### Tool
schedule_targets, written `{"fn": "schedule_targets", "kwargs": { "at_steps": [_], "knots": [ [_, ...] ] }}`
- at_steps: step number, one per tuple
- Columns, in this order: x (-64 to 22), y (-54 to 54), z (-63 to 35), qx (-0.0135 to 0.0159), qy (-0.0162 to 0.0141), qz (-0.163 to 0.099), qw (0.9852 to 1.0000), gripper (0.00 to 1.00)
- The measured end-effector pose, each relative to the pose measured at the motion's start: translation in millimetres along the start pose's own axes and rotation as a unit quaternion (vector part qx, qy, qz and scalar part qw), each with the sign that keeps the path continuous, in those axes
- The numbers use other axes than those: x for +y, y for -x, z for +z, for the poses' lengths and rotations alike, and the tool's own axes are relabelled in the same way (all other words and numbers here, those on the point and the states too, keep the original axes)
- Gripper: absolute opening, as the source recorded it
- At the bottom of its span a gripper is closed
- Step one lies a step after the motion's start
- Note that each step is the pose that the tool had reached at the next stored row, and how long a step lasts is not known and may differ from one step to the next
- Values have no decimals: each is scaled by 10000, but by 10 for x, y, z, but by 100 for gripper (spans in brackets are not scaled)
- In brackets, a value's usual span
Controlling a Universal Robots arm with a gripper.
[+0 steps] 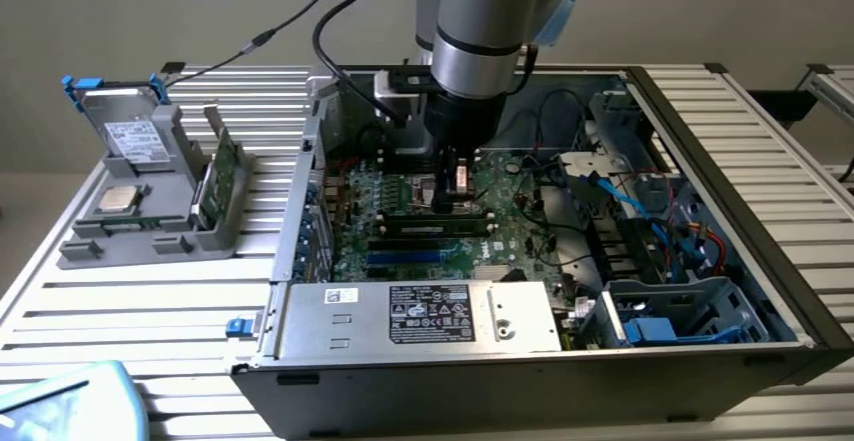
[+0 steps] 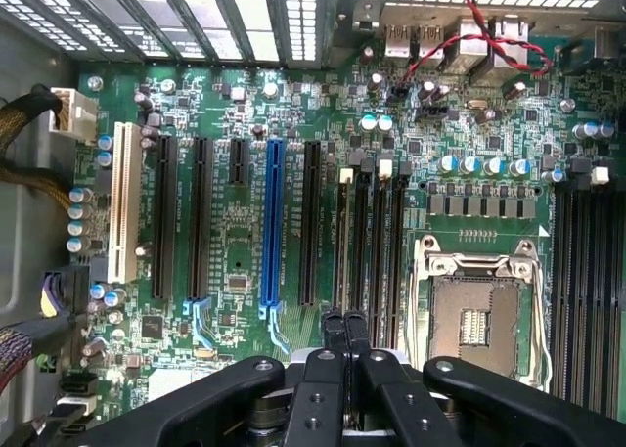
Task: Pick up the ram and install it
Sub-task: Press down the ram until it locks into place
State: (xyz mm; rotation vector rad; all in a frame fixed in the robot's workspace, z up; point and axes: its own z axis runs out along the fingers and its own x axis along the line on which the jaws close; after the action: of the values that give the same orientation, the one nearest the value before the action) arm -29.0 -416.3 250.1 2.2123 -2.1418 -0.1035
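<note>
Fingers [image 2: 344, 344] pressed together on nothing — our gripper [image 1: 450, 193] hangs low over the motherboard [image 2: 245, 114]. One ram [image 1: 430, 227] already sits in its slot, so we judge the install nearly done.

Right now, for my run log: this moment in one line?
gripper shut, empty | above motherboard slots | ram in slot, inside case
</note>
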Motion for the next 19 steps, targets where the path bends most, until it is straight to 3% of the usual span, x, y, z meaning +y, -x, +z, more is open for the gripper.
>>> {"fn": "schedule_targets", "kwargs": {
  "at_steps": [15,19],
  "knots": [
    [0,-1,0,0,0,0,10000,11],
    [0,0,0,-19,-5,217,9998,11]
  ]
}}
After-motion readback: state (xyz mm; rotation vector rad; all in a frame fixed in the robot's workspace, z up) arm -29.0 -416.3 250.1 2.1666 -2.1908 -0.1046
